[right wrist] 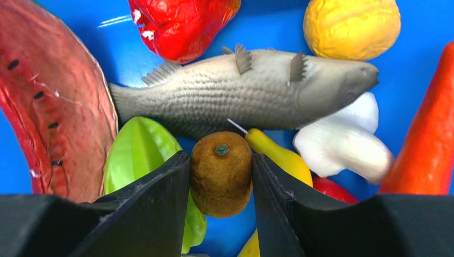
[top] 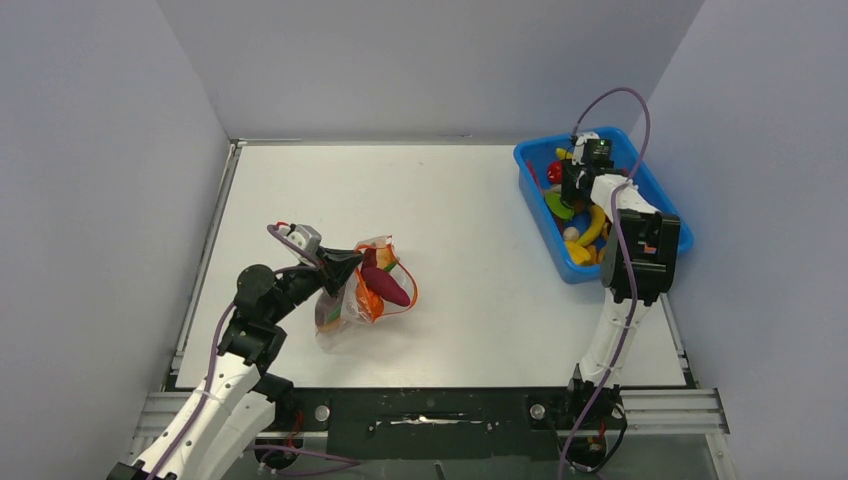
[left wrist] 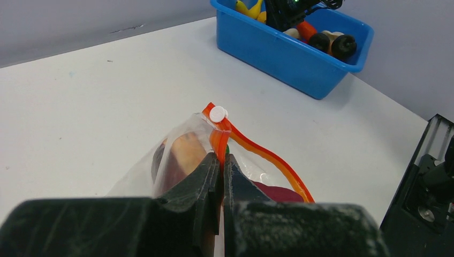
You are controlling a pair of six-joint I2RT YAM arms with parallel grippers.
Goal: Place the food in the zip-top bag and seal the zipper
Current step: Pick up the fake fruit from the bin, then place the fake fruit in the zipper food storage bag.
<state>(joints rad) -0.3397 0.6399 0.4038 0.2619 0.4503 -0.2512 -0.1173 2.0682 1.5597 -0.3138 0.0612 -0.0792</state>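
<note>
The clear zip-top bag (top: 352, 295) lies left of the table's middle, with a purple eggplant (top: 386, 287) at its open mouth and more food inside. Its red-orange zipper (left wrist: 257, 151) curves open, with a white slider (left wrist: 217, 113) at one end. My left gripper (left wrist: 221, 158) is shut on the zipper edge of the bag and holds it up. My right gripper (right wrist: 220, 160) is down in the blue tray (top: 533, 192), shut on a brown kiwi (right wrist: 221, 172). Around it lie a grey fish (right wrist: 241, 91), a green starfruit (right wrist: 136, 160), a watermelon slice (right wrist: 48, 107) and a banana (right wrist: 281, 158).
The blue tray (left wrist: 278, 45) at the back right holds several more toy foods, among them a red piece (right wrist: 182, 21), a yellow-orange round one (right wrist: 350, 27), a white garlic (right wrist: 342, 139) and an orange carrot (right wrist: 425, 139). Walls enclose the table on three sides.
</note>
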